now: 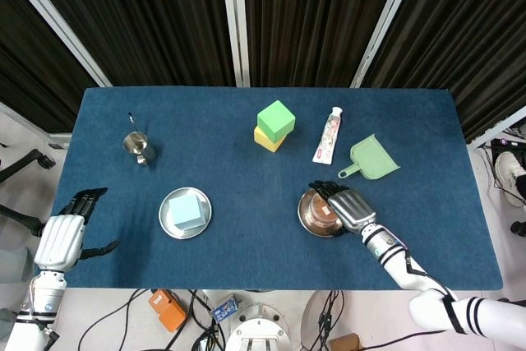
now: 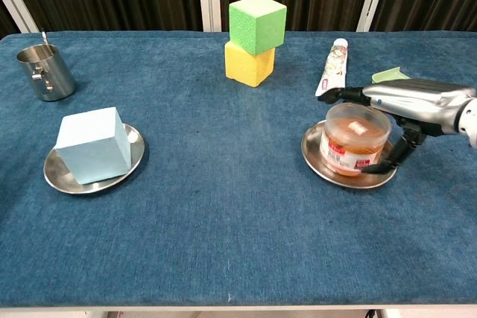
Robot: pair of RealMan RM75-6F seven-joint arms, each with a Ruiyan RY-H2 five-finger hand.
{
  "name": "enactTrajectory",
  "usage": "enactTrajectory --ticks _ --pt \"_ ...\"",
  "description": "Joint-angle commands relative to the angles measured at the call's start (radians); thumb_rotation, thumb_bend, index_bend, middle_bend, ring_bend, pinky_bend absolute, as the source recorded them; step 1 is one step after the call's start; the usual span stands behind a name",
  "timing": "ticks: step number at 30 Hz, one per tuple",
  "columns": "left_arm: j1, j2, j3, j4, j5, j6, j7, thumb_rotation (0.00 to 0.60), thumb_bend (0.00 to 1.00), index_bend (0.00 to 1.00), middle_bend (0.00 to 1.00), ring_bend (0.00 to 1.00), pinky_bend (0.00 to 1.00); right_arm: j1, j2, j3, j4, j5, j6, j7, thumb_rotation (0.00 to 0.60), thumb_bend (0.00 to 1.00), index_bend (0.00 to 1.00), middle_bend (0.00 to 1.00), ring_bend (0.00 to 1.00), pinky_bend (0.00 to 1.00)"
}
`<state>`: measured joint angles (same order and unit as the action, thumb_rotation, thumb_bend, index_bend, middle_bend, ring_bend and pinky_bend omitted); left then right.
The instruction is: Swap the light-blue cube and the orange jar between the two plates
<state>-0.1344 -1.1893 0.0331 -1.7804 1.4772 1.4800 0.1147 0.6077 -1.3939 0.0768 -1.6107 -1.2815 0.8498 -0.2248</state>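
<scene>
The orange jar (image 2: 350, 143) (image 1: 319, 213) stands upright on the right steel plate (image 2: 356, 181) (image 1: 305, 203). My right hand (image 2: 410, 99) (image 1: 350, 208) is at its right side: the fingers stretch behind the jar, and the thumb curls beside the jar's right side. The light-blue cube (image 2: 93, 144) (image 1: 186, 209) sits on the left steel plate (image 2: 56, 176) (image 1: 167, 225). My left hand (image 1: 62, 240) hangs with fingers apart and empty off the table's front left corner, far from the cube; the chest view does not show it.
A green cube (image 2: 257, 24) (image 1: 275, 119) is stacked on a yellow cube (image 2: 246, 63) at the back middle. A tube (image 2: 333, 68) (image 1: 327, 135) and a green dustpan (image 1: 371, 159) lie behind the right plate. A steel cup (image 2: 45, 72) (image 1: 137, 145) stands back left.
</scene>
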Motion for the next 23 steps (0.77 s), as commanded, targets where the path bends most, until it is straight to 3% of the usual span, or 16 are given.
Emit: enactTrajectory --ticks 1,4,6,9,12,15,18,23 --pt "0.018 0.017 0.015 -0.002 0.036 0.025 -0.004 0.6 0.01 0.11 0.11 0.09 0.29 -0.014 0.081 -0.024 -0.079 -0.02 0.002 0.044 0.6 0.15 0.0 0.0 0.0 0.0" --pt "0.044 0.03 0.028 0.01 0.077 0.069 -0.013 0.6 0.01 0.11 0.09 0.06 0.22 -0.06 0.138 -0.043 -0.133 -0.104 0.092 0.095 0.6 0.13 0.0 0.0 0.0 0.0" --pt "0.073 0.034 0.036 0.045 0.119 0.128 -0.041 0.6 0.01 0.11 0.07 0.04 0.16 -0.125 0.194 -0.076 -0.161 -0.197 0.218 0.095 0.592 0.13 0.0 0.0 0.0 0.0" --pt "0.129 0.021 0.046 0.136 0.155 0.224 -0.125 0.6 0.04 0.1 0.04 0.0 0.1 -0.29 0.271 -0.147 -0.172 -0.305 0.487 -0.066 0.591 0.13 0.0 0.0 0.0 0.0" --pt "0.174 0.001 0.055 0.221 0.135 0.261 -0.207 0.6 0.05 0.09 0.02 0.0 0.08 -0.456 0.283 -0.191 -0.163 -0.321 0.708 -0.213 0.6 0.13 0.0 0.0 0.0 0.0" --pt "0.196 -0.012 0.059 0.276 0.109 0.252 -0.282 0.6 0.06 0.08 0.02 0.0 0.08 -0.561 0.254 -0.219 -0.086 -0.336 0.833 -0.115 0.6 0.13 0.0 0.0 0.0 0.0" --pt "0.195 0.001 0.06 0.291 0.134 0.256 -0.273 0.6 0.06 0.08 0.02 0.0 0.08 -0.61 0.222 -0.215 0.008 -0.319 0.879 0.033 0.6 0.13 0.0 0.0 0.0 0.0" --pt "0.198 0.009 0.063 0.287 0.164 0.259 -0.259 0.6 0.06 0.08 0.02 0.0 0.08 -0.618 0.229 -0.205 0.058 -0.314 0.852 0.084 0.6 0.13 0.0 0.0 0.0 0.0"
